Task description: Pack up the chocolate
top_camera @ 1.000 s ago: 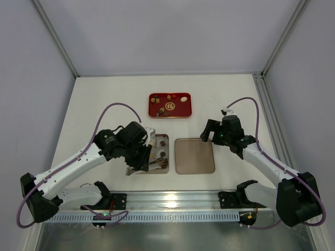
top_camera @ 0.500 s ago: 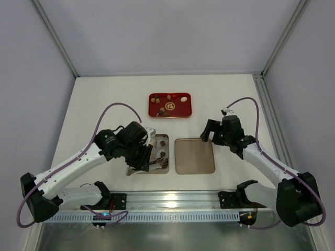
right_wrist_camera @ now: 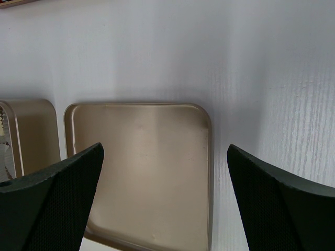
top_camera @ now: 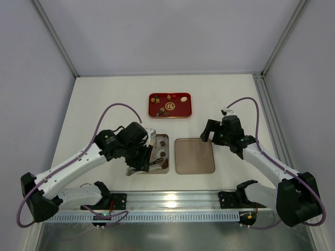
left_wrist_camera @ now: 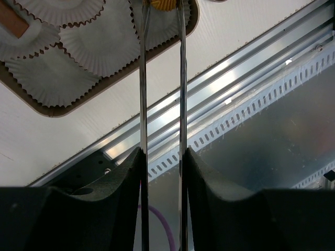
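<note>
Several small chocolates [top_camera: 170, 98] lie on the red tray [top_camera: 186, 112] at the back. Nearer, the gold tin [top_camera: 163, 168] holds white paper cups [left_wrist_camera: 99, 44], some with a brown chocolate [left_wrist_camera: 13, 22] in them. My left gripper [top_camera: 148, 157] hangs over the tin. In the left wrist view its two long metal blades [left_wrist_camera: 142, 78] reach to the top edge, where a tan chocolate [left_wrist_camera: 162, 4] fills the gap between their tips, above a paper cup. My right gripper [top_camera: 208, 132] stands wide open above the gold lid [right_wrist_camera: 141, 167], nothing between its fingers [right_wrist_camera: 63, 183].
The lid [top_camera: 194, 156] lies flat just right of the tin. A metal rail [top_camera: 172, 198] with the arm bases runs along the near edge. Grey walls and frame posts close in the white table [top_camera: 104, 99] on three sides.
</note>
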Available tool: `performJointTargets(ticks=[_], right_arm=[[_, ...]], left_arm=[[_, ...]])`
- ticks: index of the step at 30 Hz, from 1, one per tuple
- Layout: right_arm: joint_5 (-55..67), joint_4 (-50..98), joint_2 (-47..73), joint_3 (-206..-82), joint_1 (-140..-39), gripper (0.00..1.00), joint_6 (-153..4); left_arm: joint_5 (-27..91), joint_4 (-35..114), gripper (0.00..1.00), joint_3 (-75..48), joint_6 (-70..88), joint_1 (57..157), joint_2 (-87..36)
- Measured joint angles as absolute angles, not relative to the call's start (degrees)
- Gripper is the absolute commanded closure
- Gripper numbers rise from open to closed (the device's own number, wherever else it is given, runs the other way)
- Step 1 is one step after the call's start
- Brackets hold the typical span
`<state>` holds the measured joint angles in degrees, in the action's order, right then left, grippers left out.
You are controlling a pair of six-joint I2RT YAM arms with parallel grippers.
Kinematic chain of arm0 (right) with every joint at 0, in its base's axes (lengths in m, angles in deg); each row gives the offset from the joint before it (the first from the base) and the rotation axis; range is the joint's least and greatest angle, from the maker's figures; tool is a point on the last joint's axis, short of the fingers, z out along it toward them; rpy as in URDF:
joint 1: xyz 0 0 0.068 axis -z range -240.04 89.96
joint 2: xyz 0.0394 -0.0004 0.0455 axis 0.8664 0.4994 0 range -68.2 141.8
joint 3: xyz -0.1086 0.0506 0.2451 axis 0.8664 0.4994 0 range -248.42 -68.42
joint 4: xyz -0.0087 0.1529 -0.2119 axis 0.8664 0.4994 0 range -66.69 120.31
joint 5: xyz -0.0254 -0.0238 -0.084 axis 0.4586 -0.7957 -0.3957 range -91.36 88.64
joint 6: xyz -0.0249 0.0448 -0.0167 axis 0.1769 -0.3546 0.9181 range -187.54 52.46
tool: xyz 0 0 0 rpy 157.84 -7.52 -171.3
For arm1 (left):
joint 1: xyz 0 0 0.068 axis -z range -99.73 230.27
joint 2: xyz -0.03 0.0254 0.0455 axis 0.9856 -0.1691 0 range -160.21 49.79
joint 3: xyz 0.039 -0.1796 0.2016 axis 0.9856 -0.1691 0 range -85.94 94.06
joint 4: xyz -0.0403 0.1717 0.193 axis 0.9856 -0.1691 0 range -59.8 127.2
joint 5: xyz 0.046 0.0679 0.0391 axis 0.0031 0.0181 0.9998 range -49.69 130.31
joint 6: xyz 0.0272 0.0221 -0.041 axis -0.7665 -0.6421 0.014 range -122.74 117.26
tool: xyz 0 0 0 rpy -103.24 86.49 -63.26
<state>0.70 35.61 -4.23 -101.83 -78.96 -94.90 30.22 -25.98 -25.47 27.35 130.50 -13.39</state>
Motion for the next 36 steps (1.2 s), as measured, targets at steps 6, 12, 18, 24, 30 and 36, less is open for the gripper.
performJointTargets(ticks=[6, 12, 18, 24, 30, 36], right_arm=[[0.70, 35.61, -4.21, -101.83, -78.96, 0.00, -94.90], [0.70, 35.58, -4.21, -101.83, -78.96, 0.00, -94.90], [0.70, 35.58, -4.19, -101.83, -78.96, 0.00, -94.90], [0.70, 35.58, -4.19, -101.83, -78.96, 0.00, -94.90], [0.72, 35.58, -4.19, -101.83, -78.96, 0.00, -94.90], [0.72, 35.56, -4.17, -101.83, -78.96, 0.00, -94.90]], left_arm=[[30.27, -26.06, 0.62, -25.47, 27.35, 130.50, -13.39], [30.70, -26.41, 0.59, -25.45, 27.30, 130.50, -13.39], [30.88, -26.83, 0.60, -25.43, 27.30, 130.50, -13.36], [31.56, -27.53, 0.60, -24.62, 27.28, 130.50, -13.36], [32.65, -28.53, 0.61, -22.74, 27.24, 130.50, -13.06], [33.92, -30.13, 0.61, -20.95, 27.19, 130.50, -12.86]])
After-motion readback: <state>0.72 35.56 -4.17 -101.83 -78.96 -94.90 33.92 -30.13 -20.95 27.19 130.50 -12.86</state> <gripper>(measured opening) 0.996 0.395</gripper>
